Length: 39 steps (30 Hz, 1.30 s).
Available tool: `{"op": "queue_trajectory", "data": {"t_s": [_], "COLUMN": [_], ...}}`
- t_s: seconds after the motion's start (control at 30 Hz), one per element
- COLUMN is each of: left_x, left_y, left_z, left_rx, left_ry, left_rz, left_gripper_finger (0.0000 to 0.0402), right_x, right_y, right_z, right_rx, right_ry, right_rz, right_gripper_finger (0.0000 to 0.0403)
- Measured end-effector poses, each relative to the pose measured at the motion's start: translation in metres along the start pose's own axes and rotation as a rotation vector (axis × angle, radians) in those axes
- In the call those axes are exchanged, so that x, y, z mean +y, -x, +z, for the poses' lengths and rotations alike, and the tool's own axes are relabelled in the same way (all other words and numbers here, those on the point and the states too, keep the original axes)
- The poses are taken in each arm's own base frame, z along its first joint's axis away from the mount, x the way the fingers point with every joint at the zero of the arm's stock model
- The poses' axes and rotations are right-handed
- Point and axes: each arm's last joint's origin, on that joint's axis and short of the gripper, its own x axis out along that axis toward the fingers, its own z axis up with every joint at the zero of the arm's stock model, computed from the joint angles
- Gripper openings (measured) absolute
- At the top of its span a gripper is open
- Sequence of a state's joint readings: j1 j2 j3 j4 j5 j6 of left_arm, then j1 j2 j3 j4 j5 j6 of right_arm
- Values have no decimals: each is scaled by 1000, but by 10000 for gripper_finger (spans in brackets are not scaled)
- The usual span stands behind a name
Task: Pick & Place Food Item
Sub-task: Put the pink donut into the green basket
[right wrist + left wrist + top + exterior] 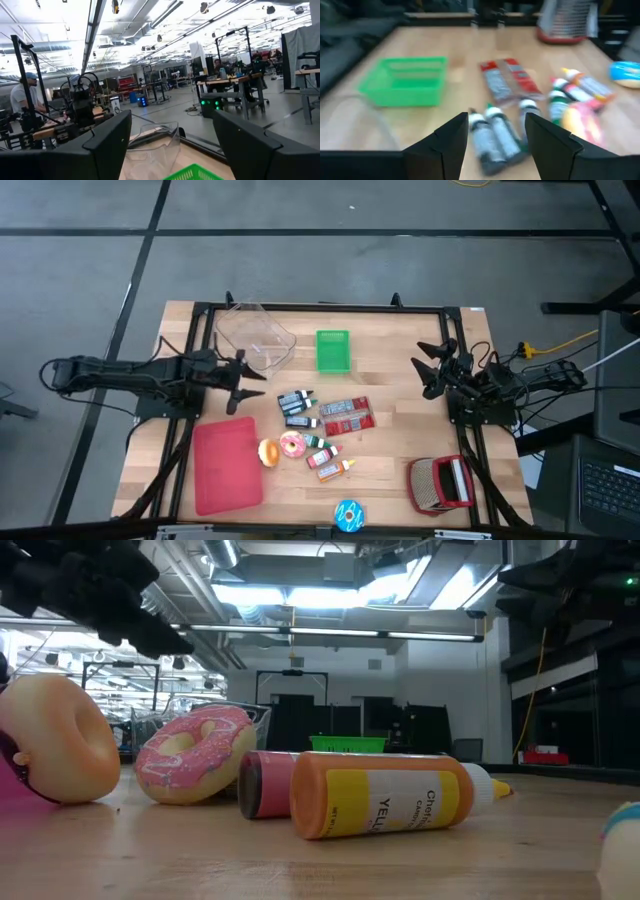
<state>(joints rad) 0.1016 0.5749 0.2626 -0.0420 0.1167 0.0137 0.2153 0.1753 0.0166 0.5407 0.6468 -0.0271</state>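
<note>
Pink-frosted donut (292, 444) leaning against plain donut (268, 452), beside red tray (226, 466)

L gripper (246, 383) & R gripper (428, 370) both open, empty, above table.

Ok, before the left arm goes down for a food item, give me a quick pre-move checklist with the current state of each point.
1. Left gripper open and empty: ok, nothing sits between its fingers in the left wrist view.
2. Right gripper clear of the work area: ok, it waits open at the table's right side.
3. Food targets reachable: ok, the pink donut and plain donut lie uncovered beside the red tray.
4. Clutter near targets: not ok, bottles lie between the left gripper and the donuts, and others touch them.
5. Drop spots free: ok for the green basket; the clear container cannot tell.
</note>
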Motion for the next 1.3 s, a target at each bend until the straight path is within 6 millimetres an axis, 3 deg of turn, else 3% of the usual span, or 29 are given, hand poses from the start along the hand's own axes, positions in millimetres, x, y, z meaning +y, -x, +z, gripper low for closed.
{"op": "queue_trajectory", "data": {"t_s": [0.2, 0.4, 0.73, 1.03, 1.3], "left_x": [-8, -10, -32, -48, -60], "left_y": [-21, -46, -94, -137, -159], "left_z": [1, 10, 43, 46, 47], "left_rx": [24, 198, 328, 550, 631], "left_ry": [92, 155, 45, -15, -22], "left_rz": [-204, -242, -382, -452, -521], "left_gripper_finger": [192, 192, 192, 192, 192], "right_x": [0, 0, 1, 3, 3], "right_y": [0, 0, 0, 0, 0], "right_z": [1, 1, -5, -5, -5], "right_rx": [-13, -10, 46, 51, 49], "right_ry": [31, 13, -37, -64, -67], "right_rz": [-10, -16, 15, 88, 90], "right_gripper_finger": [283, 283, 283, 283, 283]}}
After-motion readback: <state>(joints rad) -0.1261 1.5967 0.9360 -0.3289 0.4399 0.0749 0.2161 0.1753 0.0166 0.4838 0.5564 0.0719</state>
